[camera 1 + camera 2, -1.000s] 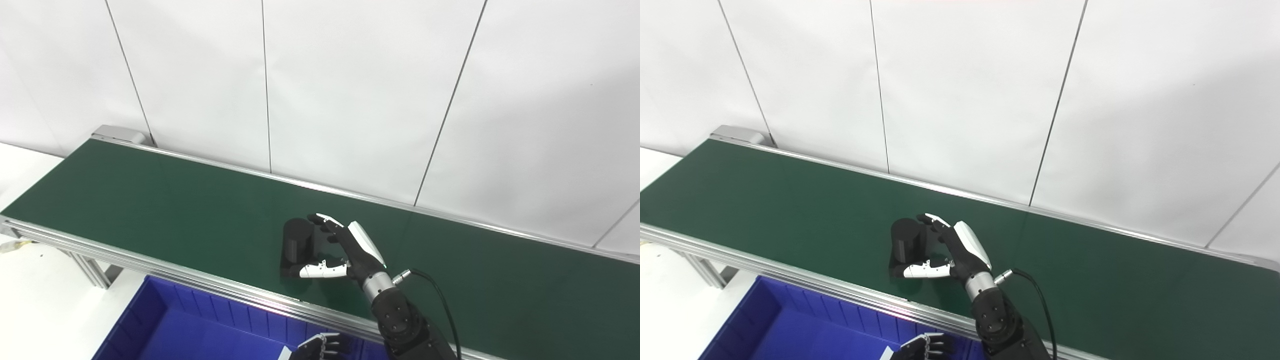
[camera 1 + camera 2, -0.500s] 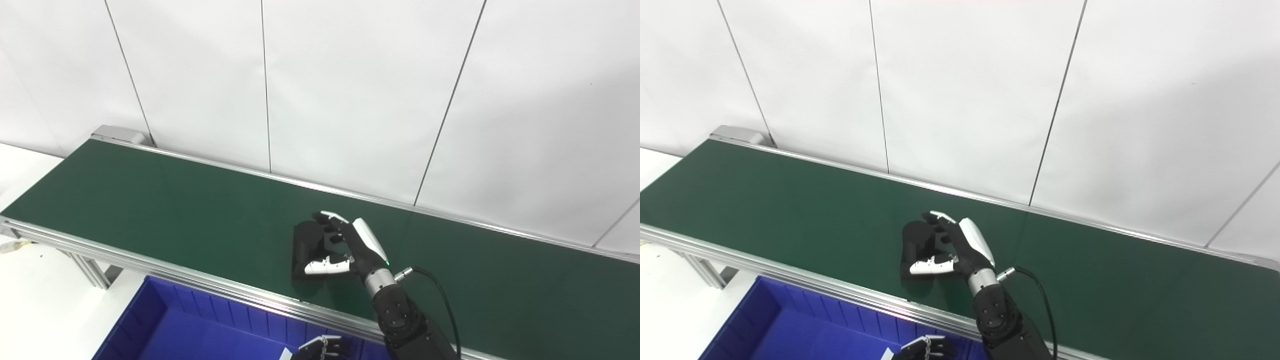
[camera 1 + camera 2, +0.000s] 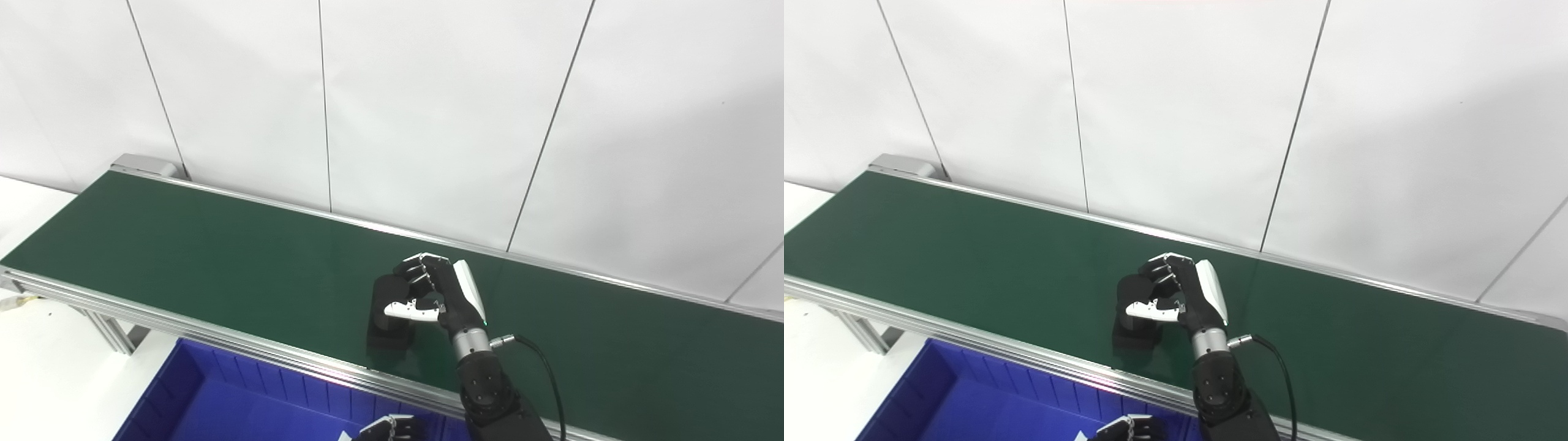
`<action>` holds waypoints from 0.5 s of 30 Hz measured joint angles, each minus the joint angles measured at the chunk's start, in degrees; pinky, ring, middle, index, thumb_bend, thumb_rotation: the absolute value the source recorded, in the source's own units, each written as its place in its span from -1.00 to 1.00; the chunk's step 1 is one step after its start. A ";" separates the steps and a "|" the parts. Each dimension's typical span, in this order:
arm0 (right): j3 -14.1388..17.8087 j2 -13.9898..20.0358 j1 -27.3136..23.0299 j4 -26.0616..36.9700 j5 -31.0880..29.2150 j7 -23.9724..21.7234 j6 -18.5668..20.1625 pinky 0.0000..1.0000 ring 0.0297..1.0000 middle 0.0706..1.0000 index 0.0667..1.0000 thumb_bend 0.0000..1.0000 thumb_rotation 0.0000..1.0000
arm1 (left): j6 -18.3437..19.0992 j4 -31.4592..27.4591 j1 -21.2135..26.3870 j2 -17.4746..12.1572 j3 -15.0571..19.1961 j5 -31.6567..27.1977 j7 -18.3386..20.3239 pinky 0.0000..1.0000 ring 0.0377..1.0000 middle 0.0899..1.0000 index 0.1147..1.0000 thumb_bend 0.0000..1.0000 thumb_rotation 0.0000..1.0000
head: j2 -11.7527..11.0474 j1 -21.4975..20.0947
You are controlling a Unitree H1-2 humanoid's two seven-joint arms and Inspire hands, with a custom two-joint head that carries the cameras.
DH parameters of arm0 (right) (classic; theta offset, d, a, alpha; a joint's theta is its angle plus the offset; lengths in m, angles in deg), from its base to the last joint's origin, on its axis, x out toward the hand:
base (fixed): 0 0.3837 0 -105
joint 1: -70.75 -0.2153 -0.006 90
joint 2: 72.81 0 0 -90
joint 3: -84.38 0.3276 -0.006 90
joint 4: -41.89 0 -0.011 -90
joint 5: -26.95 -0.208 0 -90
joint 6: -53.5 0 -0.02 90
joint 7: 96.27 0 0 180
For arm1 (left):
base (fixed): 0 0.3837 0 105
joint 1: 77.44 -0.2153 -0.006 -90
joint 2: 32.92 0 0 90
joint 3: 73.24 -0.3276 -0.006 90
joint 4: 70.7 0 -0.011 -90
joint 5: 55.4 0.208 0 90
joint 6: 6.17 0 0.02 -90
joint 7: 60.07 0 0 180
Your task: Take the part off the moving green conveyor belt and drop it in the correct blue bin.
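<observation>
A black cylindrical part with a square base [image 3: 390, 313] stands on the green conveyor belt [image 3: 184, 251] near its front edge. My right hand [image 3: 438, 294] is shut on the black part from the right, fingers curled over its top and the white thumb across its front; it shows likewise in the right eye view [image 3: 1182, 297]. My left hand [image 3: 384, 430] shows only as fingertips at the bottom edge, over the blue bin [image 3: 208, 398]; I cannot tell whether it is open or shut.
The belt's aluminium front rail [image 3: 184, 334] runs between the part and the bin. A white panelled wall [image 3: 429, 110] stands right behind the belt. The belt's end roller [image 3: 144, 164] is at the far left.
The part has travelled to the right along the belt. My right hand has followed it and closed from open fingers beside it to a grip around it.
</observation>
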 measured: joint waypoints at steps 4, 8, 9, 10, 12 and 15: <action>0.24 0.00 0.38 1.26 -0.23 0.00 0.00 -0.06 -0.15 -0.07 -0.04 0.03 -1.00 | 0.00 -0.37 -0.29 0.00 0.16 -0.27 0.46 0.17 0.26 0.30 0.31 0.27 0.21 | 0.26 -0.26; 0.32 -0.01 0.47 1.81 -0.25 0.00 -0.01 -0.05 -0.14 -0.07 -0.05 0.03 -1.00 | 0.00 -0.71 -0.66 0.02 0.42 -0.96 1.12 0.18 0.28 0.30 0.31 0.28 0.23 | 0.53 -0.44; 0.30 0.00 0.56 1.99 -0.22 0.00 -0.01 -0.05 -0.14 -0.07 -0.05 0.03 -1.00 | 0.00 -0.90 -0.79 0.02 0.49 -1.15 1.29 0.18 0.28 0.31 0.31 0.28 0.23 | 0.61 -0.53; 0.31 0.00 0.61 2.12 -0.16 0.00 -0.01 -0.05 -0.14 -0.07 -0.05 0.03 -1.00 | 0.00 -1.11 -0.92 0.03 0.57 -1.16 1.43 0.18 0.28 0.31 0.31 0.27 0.24 | 0.62 -0.61; 0.33 0.00 0.69 2.37 -0.15 0.00 -0.01 -0.05 -0.14 -0.07 -0.05 0.03 -1.00 | 0.00 -1.27 -1.05 0.06 0.69 -1.18 1.57 0.19 0.29 0.31 0.31 0.26 0.24 | 0.62 -0.62; 0.35 0.00 0.99 3.30 -0.15 0.00 0.00 -0.05 -0.14 -0.07 -0.05 0.03 -1.00 | 0.00 -1.28 -1.14 0.16 0.93 -1.26 2.04 0.19 0.29 0.31 0.32 0.27 0.25 | 0.70 -0.79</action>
